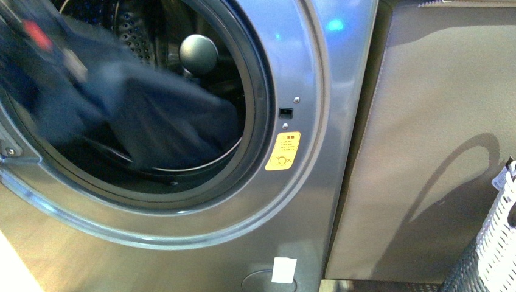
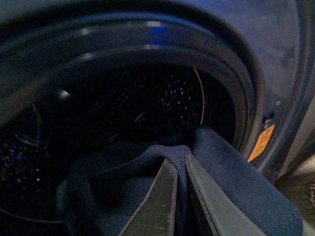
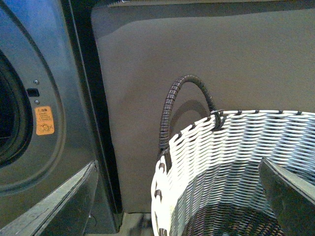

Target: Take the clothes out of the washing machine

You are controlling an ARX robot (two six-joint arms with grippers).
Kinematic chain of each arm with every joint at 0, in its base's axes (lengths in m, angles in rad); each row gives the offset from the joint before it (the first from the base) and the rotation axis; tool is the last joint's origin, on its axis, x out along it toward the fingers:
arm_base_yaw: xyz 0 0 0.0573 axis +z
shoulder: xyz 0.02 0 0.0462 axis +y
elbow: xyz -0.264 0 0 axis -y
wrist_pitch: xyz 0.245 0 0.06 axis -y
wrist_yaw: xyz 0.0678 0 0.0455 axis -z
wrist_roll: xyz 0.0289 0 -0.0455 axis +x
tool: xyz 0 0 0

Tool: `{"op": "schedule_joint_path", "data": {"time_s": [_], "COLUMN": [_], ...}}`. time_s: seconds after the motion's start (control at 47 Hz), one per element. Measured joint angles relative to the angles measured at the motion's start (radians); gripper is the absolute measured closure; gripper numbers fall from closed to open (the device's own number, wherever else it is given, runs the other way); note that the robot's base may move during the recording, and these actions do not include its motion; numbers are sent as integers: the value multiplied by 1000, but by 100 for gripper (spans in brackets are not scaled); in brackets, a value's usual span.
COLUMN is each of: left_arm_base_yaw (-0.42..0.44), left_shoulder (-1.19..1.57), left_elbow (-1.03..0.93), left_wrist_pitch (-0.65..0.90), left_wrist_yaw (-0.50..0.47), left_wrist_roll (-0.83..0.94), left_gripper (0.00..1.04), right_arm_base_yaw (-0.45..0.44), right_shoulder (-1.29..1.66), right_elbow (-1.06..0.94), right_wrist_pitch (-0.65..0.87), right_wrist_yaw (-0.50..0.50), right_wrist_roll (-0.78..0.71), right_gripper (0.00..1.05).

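The grey washing machine (image 1: 316, 91) fills the front view, its round porthole open onto the perforated drum. The slate-blue ribbed clothes (image 1: 164, 115) hang out over the porthole's upper-left rim, blurred at the left. My left gripper (image 2: 183, 158) is shut on a fold of the clothes (image 2: 236, 182) just in front of the porthole. A yellow-orange warning sticker (image 1: 283, 151) sits right of the opening. My right gripper (image 3: 182, 196) is open and empty, held over the woven basket (image 3: 231, 147), away from the washing machine (image 3: 34, 98).
The grey-white woven basket (image 1: 496, 243) with a dark handle (image 3: 179, 98) stands at the right, beside a grey-brown panel (image 1: 426, 121). A silvery round knob (image 1: 198, 53) shows inside the drum. A narrow dark gap separates machine and panel.
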State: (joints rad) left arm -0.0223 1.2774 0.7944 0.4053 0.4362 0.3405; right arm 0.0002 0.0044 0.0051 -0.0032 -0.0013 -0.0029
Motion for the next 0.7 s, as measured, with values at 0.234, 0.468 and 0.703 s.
{"op": "schedule_joint_path", "data": {"time_s": [0.234, 0.468, 0.703], "left_arm_base_yaw": [4, -36, -119], "left_shoulder": [-13, -12, 1], "left_elbow": [189, 391, 583], "left_wrist_pitch": [-134, -264, -386], "left_wrist_yaw": [17, 35, 3], "left_wrist_roll": [-8, -27, -8], "left_gripper": [99, 99, 99], "right_arm_base_yaw": [0, 0, 0], "right_shoulder": [0, 0, 0], "right_elbow": [0, 0, 0], "right_wrist_pitch": [0, 0, 0], "right_wrist_yaw": [0, 0, 0], "right_wrist_roll": [0, 0, 0], "right_gripper": [7, 7, 7]}}
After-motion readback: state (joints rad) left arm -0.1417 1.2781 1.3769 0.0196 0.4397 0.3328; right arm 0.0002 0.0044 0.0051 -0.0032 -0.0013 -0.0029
